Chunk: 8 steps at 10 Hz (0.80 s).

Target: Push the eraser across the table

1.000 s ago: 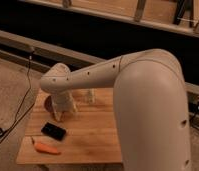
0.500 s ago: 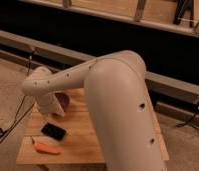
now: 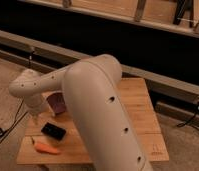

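The black eraser [image 3: 53,131] lies flat on the light wooden table [image 3: 138,107], near its front left corner. My white arm reaches across the middle of the view and bends down on the left. My gripper [image 3: 36,119] hangs at the table's left edge, just up and left of the eraser, a short gap away from it.
An orange carrot [image 3: 45,148] lies in front of the eraser at the table's front edge. A dark purple bowl [image 3: 58,103] stands just behind the eraser, partly hidden by my arm. Cables run over the floor at left. A low rail runs behind the table.
My arm has swung left and toward the camera. The gripper moved from over the bowl area down to the table's left edge beside the eraser. The eraser and carrot have not moved.
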{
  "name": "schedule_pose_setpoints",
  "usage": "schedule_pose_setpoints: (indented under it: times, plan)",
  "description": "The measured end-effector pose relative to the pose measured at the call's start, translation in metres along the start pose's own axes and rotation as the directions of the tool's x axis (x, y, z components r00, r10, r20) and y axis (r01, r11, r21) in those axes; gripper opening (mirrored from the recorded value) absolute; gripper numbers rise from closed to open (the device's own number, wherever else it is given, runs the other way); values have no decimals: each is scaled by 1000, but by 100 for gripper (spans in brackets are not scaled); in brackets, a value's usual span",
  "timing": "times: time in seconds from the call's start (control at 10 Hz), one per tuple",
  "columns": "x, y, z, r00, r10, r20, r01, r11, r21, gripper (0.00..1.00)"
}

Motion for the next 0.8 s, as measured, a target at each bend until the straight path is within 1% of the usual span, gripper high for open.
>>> schedule_pose_setpoints:
  times: [0.4, 0.6, 0.8]
  plan:
    - [-19, 14, 22, 999, -39, -4, 39, 999, 5, 65]
    - [-25, 19, 35, 998, -58, -5, 58, 998, 8, 54]
    - [-30, 22, 48, 997, -73, -3, 73, 997, 13, 32]
